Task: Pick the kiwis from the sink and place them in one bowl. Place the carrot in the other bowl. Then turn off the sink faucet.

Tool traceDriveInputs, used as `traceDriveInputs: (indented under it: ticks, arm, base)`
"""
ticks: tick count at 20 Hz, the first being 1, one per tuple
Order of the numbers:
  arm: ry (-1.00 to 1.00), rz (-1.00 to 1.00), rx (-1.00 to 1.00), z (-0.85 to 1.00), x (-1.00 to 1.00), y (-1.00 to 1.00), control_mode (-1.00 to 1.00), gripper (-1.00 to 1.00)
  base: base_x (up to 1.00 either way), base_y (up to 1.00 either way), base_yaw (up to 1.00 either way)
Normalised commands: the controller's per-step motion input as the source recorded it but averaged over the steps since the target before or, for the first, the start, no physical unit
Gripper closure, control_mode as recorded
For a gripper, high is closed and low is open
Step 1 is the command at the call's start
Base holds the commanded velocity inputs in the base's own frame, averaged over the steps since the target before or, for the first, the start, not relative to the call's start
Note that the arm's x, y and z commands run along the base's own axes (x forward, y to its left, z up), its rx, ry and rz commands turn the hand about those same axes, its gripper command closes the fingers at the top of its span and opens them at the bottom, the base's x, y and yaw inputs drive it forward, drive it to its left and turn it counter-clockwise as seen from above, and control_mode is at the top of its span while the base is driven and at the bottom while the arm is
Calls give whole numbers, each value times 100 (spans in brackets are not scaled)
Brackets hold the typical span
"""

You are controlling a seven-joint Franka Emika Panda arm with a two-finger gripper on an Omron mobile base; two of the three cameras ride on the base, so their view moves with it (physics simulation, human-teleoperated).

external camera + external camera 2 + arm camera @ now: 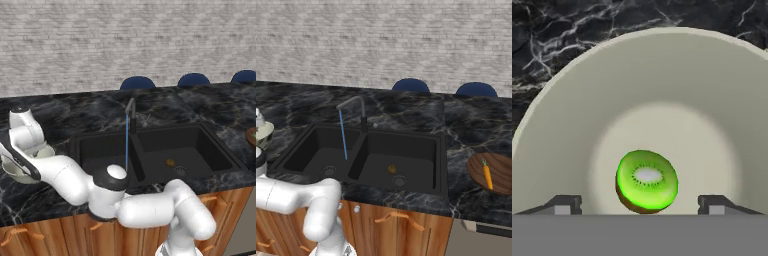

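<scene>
two dark fingertips (562,206) stand wide apart at the bottom of the hand view, one on each side of a halved kiwi (647,180), and neither touches it. the gripper (640,207) is open and holds nothing. this kiwi shows a bright green cut face with a pale centre ringed by tiny dark seeds, and a strip of brown skin along its lower edge. it lies on the floor of the off-white bowl (662,80), whose glossy inside curves up around it to a pale rim.

in the left base view the white arm reaches far to the left of the sink (155,150), and the off-white bowl (20,172) sits on the counter just beyond the sink's left end, partly hidden by the hand. the sink is a black double basin. a second kiwi (170,162), small and dull brown, lies on the floor of the right basin close to the round drain. the dark faucet (131,112) rises behind the divider between the basins, and a thin blue stream falls from its spout into the left basin.

well to the right of the sink, a brown wooden bowl (501,167) rests on the counter with the orange carrot (487,175) lying inside it, green end pointing away.

around the sink spreads a black marble counter (406,107) with pale veins, over wood-coloured cabinet fronts (401,225). behind it stand blue chair backs (411,85) and a pale grey brick wall (386,40).
</scene>
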Motion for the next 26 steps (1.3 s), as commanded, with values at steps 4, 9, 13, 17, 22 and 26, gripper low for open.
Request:
traceDriveInputs:
  ticks: [4,9,13,17,22,26]
  arm:
    - [0,-3,0,61,-31,0,-100,-100]
    - [-5,-12,0,18,-34,-33,-100,-100]
    - [-7,-39,9,0,-30,-84,-100,-100]
    - [-5,-38,10,0,-24,-100,-100,-100]
    - [-1,-36,11,1,-52,-96,-100,-100]
    - [0,-26,15,54,-85,-46,-100,-100]
  base:
    - [0,0,0]
    - [0,0,0]
    - [0,0,0]
    - [0,0,0]
    - [0,0,0]
    - [0,0,0]
